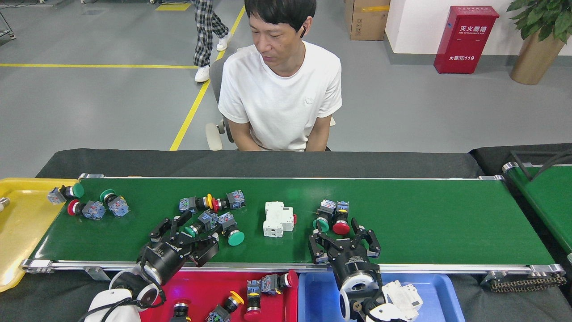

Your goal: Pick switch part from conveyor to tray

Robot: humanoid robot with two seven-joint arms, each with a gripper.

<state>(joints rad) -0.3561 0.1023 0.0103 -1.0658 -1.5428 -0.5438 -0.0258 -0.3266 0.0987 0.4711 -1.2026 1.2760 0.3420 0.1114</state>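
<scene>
The conveyor (pixel 424 228) carries several push-button switch parts in three clusters, plus a white breaker (pixel 278 218). My left gripper (pixel 200 226) is open over the middle cluster. Its fingers straddle a green-capped switch part (pixel 196 226), and I cannot tell whether they touch it. My right gripper (pixel 340 237) is open just in front of a pair of parts, one with a red cap (pixel 341 227) and one with a green cap (pixel 321 223). Nothing is held. The red tray (pixel 214 286) by the near rail holds several switch parts.
A blue tray (pixel 319 293) beside the red one holds a white breaker (pixel 402 295). A yellow tray (pixel 22 228) sits off the belt's left end. A second green belt (pixel 543 197) starts at the right. A person (pixel 281 89) sits behind the conveyor.
</scene>
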